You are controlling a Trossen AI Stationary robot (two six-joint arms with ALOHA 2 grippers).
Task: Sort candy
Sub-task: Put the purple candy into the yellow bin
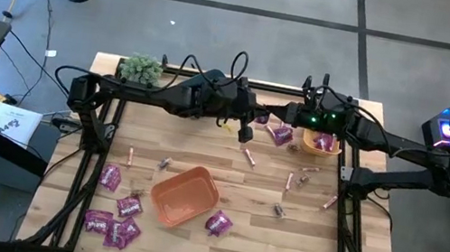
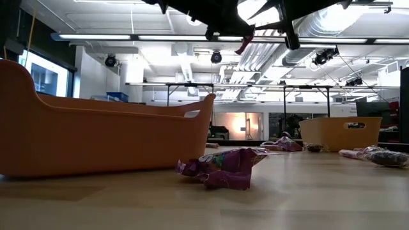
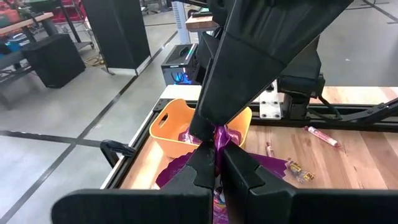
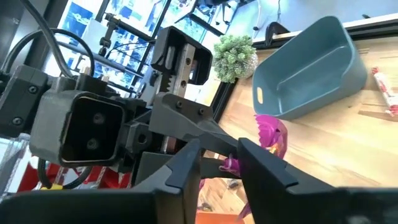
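Left wrist view shows the left gripper [image 3: 218, 163] pinching a crinkly magenta candy packet [image 3: 219, 138], apparently light and slippery, so its flat wrapper edge seems the best hold, while the right gripper's [image 4: 222, 163] grip I cannot tell.

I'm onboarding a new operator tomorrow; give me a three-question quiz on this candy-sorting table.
1. True or false: the orange bin holds several purple packets.
2. Which bin already holds purple candy? A) yellow bin B) orange bin
3. What is the left hand pinching, with the right hand meeting it?

Key:
1. False; it looks empty.
2. A.
3. A purple candy packet, held above the table near the yellow bin.
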